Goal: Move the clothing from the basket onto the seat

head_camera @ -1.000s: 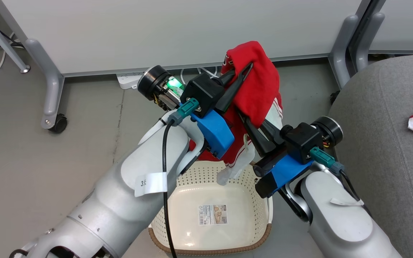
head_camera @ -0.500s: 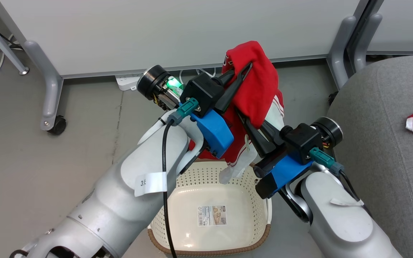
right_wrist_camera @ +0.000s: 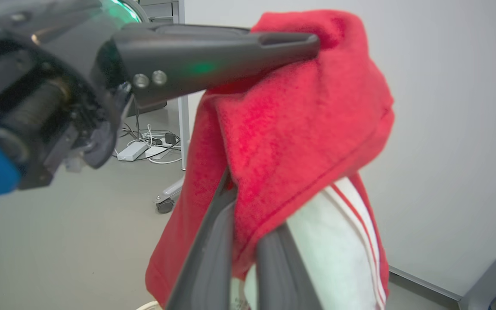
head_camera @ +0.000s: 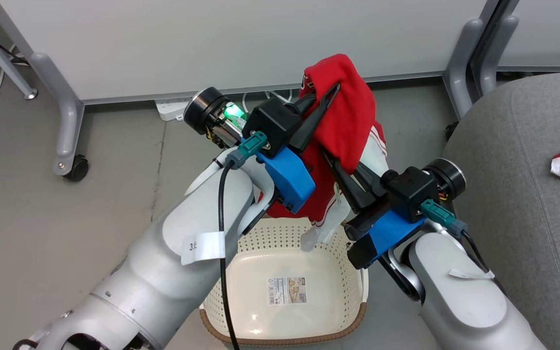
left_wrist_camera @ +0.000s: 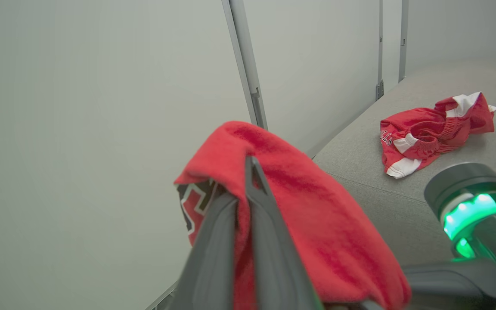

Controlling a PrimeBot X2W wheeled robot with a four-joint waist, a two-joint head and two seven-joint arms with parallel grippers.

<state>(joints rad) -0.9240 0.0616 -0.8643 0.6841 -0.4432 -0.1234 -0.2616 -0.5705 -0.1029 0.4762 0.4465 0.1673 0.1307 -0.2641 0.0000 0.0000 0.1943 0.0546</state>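
A red jersey (head_camera: 350, 114) with white trim hangs in the air above the cream basket (head_camera: 280, 339), which stands on the floor with a barcode sticker inside. Both grippers grip it from opposite sides. My left gripper (head_camera: 334, 89) is shut on its upper fold (left_wrist_camera: 308, 206). Lower down, my right gripper (head_camera: 333, 165) is shut on the cloth, its fingertips buried in the fabric (right_wrist_camera: 282, 142). The white hem dangles just over the basket's far wall. To the right is the grey seat (head_camera: 518, 204), where a second red jersey (left_wrist_camera: 429, 133) lies crumpled.
A pale partition wall (head_camera: 241, 39) on grey wheeled legs (head_camera: 68, 131) runs behind the basket. A power strip and cables (head_camera: 170, 109) lie on the floor at its foot. Another grey leg (head_camera: 460, 73) stands between the wall and the seat.
Hardly anything: both grippers keep their hold on the raised jersey and have stayed in place, and the dangling hem has swayed a little.
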